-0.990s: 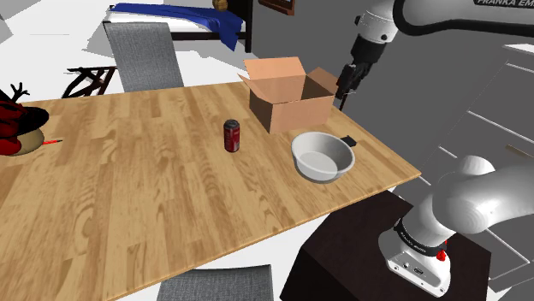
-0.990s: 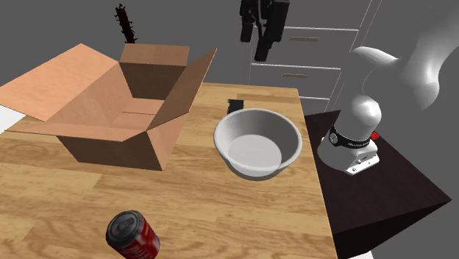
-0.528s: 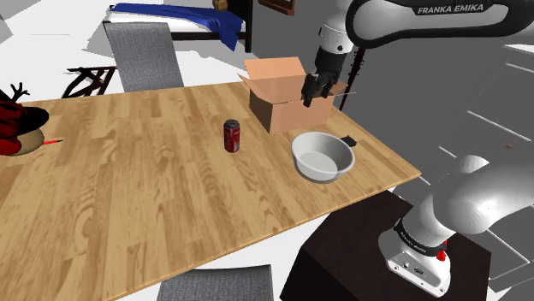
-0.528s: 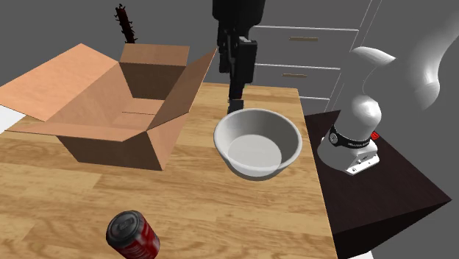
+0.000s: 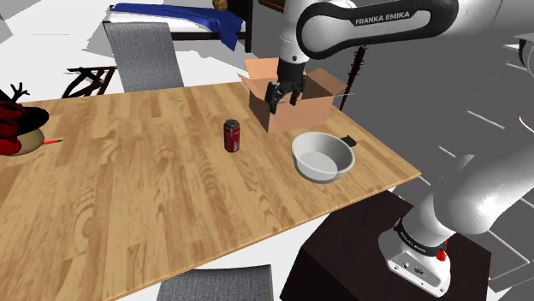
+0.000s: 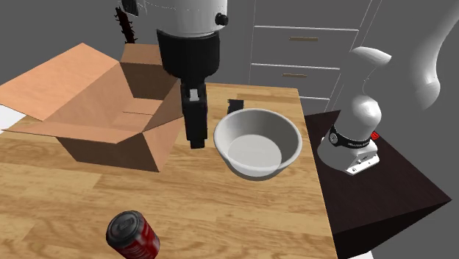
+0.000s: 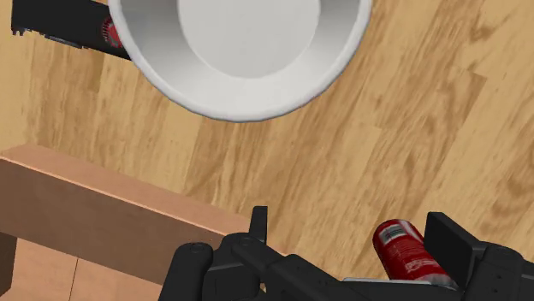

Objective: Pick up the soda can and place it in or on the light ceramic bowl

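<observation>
Red soda can (image 5: 232, 135) stands upright toward the table's (image 5: 128, 197) middle, well apart from the wide-open, empty gripper (image 5: 282, 98) hanging beside the cardboard box (image 5: 301, 116).

A home: a wooden dining table (image 5: 128, 188) with a grey chair (image 5: 145, 56) at its far edge, a blue-covered bed (image 5: 184, 15) behind, drawers (image 6: 309, 51) nearby.

Glossy red soda can (image 5: 232, 135), smooth white bowl (image 5: 322, 160), matt cardboard box (image 5: 308, 113), grained wooden table (image 5: 128, 188).
</observation>
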Available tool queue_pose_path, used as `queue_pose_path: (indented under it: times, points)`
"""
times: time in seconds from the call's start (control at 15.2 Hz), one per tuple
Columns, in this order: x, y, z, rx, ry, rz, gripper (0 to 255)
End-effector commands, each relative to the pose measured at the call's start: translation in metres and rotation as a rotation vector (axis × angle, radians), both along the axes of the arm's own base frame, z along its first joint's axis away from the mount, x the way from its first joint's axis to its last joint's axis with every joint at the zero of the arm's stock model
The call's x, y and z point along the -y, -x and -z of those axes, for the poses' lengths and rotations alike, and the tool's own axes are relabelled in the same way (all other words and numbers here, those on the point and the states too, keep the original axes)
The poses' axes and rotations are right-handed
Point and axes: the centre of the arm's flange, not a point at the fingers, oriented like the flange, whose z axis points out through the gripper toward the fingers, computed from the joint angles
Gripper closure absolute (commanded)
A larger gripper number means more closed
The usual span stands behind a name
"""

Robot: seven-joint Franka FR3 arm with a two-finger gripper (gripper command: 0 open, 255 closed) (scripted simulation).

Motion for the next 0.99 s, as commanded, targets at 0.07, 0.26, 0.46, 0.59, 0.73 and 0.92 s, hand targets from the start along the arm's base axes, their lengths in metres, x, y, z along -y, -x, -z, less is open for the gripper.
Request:
queue_pose_path:
  times: [0.07, 0.26, 0.46, 0.59, 0.73, 0.92]
  points:
    - [-0.024, -0.028, 0.016, -0.013, -0.005, 0.017, 0]
    - [-0.046, -0.058, 0.032, -0.027, -0.010, 0.033, 0]
    - [-0.069, -0.089, 0.048, -0.040, -0.014, 0.049, 0]
    - [-0.083, -0.109, 0.059, -0.049, -0.017, 0.060, 0]
    - [-0.098, -0.129, 0.070, -0.058, -0.020, 0.071, 0]
    - [-0.105, -0.140, 0.081, -0.063, -0.022, 0.077, 0]
